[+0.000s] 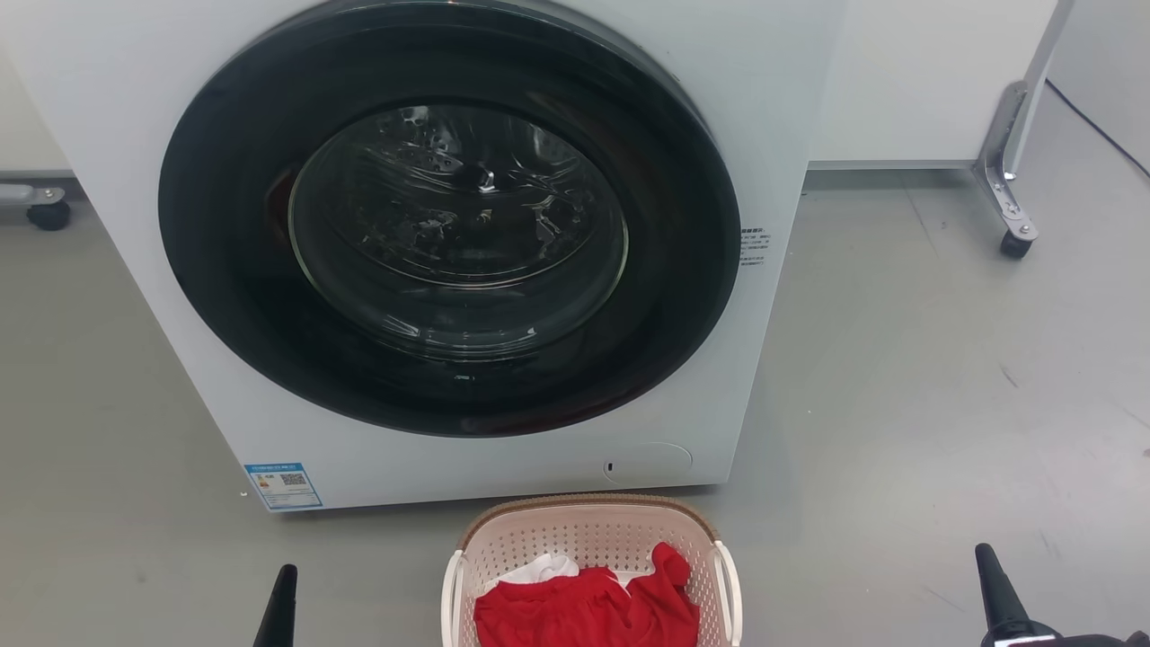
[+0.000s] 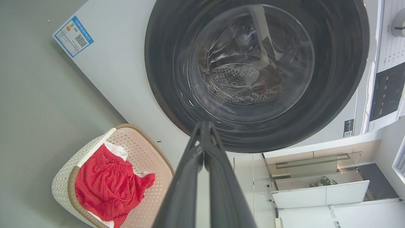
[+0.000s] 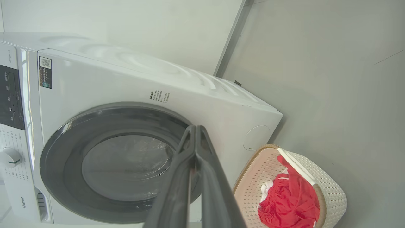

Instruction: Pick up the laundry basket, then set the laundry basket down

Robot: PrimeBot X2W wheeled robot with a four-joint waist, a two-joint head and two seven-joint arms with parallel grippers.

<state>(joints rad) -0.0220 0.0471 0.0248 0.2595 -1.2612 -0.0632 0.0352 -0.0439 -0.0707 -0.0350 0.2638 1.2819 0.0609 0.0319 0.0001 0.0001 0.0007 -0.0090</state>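
The laundry basket [image 1: 575, 535] sits on the grey floor [image 1: 898, 404] just in front of the washing machine [image 1: 773, 99], dead centre between the two arms, a red garment [image 1: 584, 611] and a bit of white cloth [image 1: 544, 568] heaped inside. The left gripper [image 1: 279, 611] hovers off the basket's left flank and the right gripper [image 1: 995, 589] off its right. Both are apart from it, and the left looks the nearer.

The white handles [image 1: 450, 593] run down the two sides, so each arm faces a handle. The long axis seems to run from left to right, though the head view cuts off the near end.

The left wrist view gives more: the basket [image 2: 152, 152] down to the left of the left gripper [image 2: 204, 129], outer wall and handle in sight, the fingers pressed together. The right wrist view mirrors it, basket [image 3: 332, 186] lower right of the right gripper [image 3: 195, 133], its fingers also closed tight. Both would likely need to spread before reaching inward.
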